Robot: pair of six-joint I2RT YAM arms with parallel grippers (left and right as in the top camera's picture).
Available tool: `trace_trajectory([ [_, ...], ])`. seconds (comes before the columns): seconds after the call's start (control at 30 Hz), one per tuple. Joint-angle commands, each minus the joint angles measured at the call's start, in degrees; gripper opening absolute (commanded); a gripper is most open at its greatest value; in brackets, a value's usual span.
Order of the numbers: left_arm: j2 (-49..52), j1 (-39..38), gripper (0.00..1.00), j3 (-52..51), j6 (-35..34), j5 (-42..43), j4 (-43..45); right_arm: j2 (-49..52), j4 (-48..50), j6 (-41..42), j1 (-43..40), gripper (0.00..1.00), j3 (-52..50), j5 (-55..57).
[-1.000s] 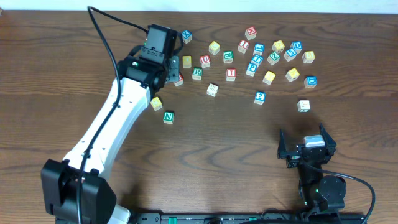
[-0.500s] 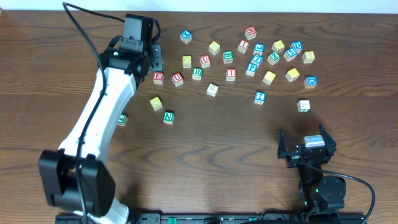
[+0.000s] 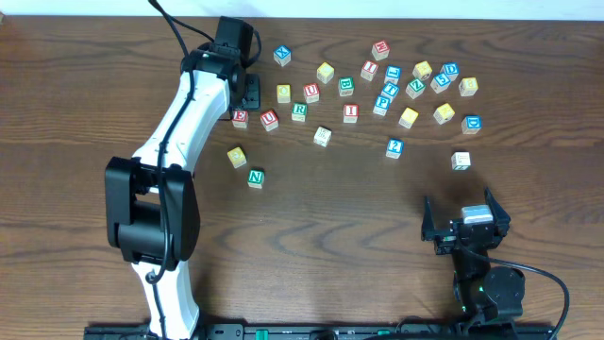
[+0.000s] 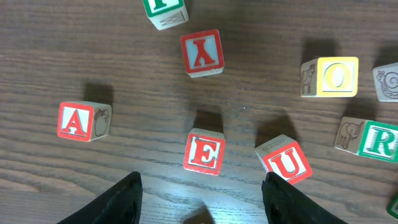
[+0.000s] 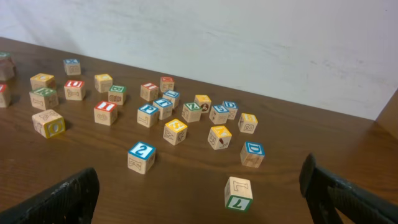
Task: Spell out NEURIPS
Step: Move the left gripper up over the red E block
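Red E cube (image 4: 203, 154) just ahead of left gripper (image 4: 201, 186), jaws open, empty; right gripper (image 5: 198, 173) agape; red A cube (image 4: 74, 121) hidden overhead.

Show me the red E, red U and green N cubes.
red E (image 4: 203, 153), left wrist view, top face
red U (image 4: 287, 164), left wrist view, top face
green N (image 3: 256, 177), overhead view, top face
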Motion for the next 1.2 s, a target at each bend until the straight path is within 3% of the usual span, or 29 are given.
trace_trajectory([
  [0.0, 0.6, 0.2, 0.61, 2.0, 0.6, 0.4, -0.6, -0.3, -0.2, -0.4, -0.5, 0.99, -0.1, 0.0],
  [1.17, 8.0, 0.3, 0.60, 1.9, 1.7, 0.4, -2.6, -0.3, -0.2, -0.4, -0.5, 0.99, -0.1, 0.0],
])
